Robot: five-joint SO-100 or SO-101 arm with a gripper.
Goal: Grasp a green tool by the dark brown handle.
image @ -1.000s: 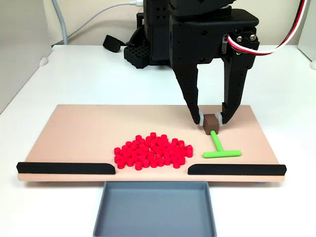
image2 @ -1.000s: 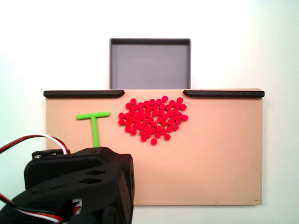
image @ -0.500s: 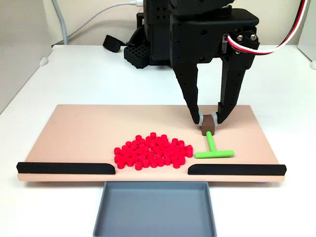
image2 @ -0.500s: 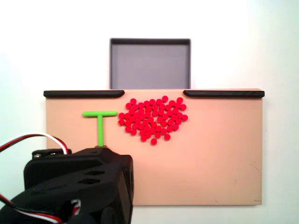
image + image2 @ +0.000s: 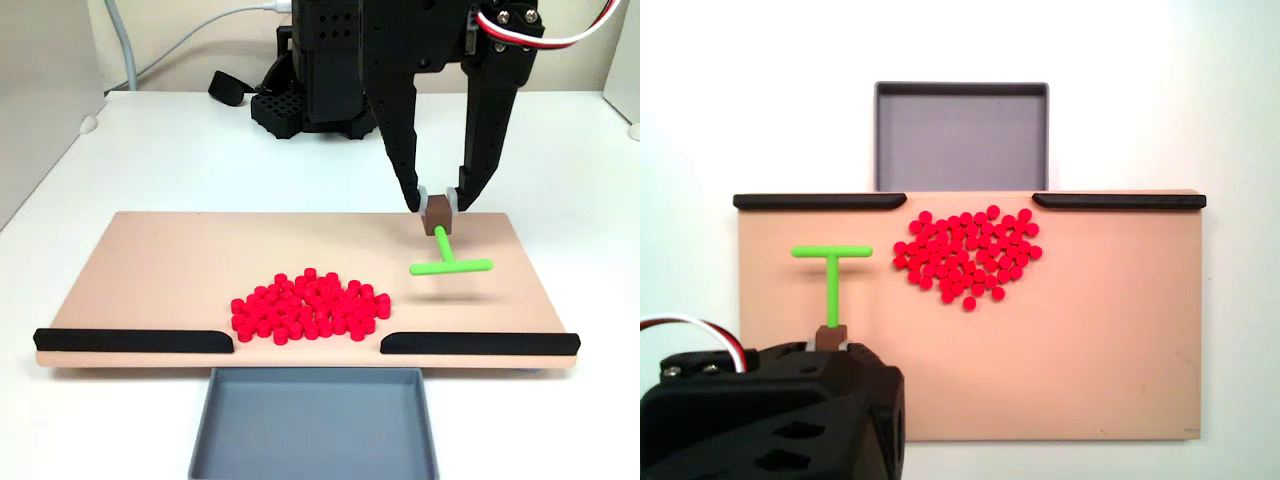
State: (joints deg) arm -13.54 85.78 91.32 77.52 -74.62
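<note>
We are seeing the gripper (image 5: 438, 203) pinching narrowly on the dark brown handle (image 5: 438, 215), a fingertip pressing each side; the green tool (image 5: 448, 260) is hanging below it, lifted clear of the tan board (image 5: 160, 265), its shadow falling beneath the crossbar. The arm is reaching down steeply from above, fingers pointing at the board's far right in that fixed view; the red cylinders (image 5: 308, 305) are lying close together.

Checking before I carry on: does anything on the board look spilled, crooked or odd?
Nothing stands out. The gripper holds the green T-shaped tool by its dark brown cube handle, lifted above the tan board. The red cylinders sit in one tidy cluster.
</note>
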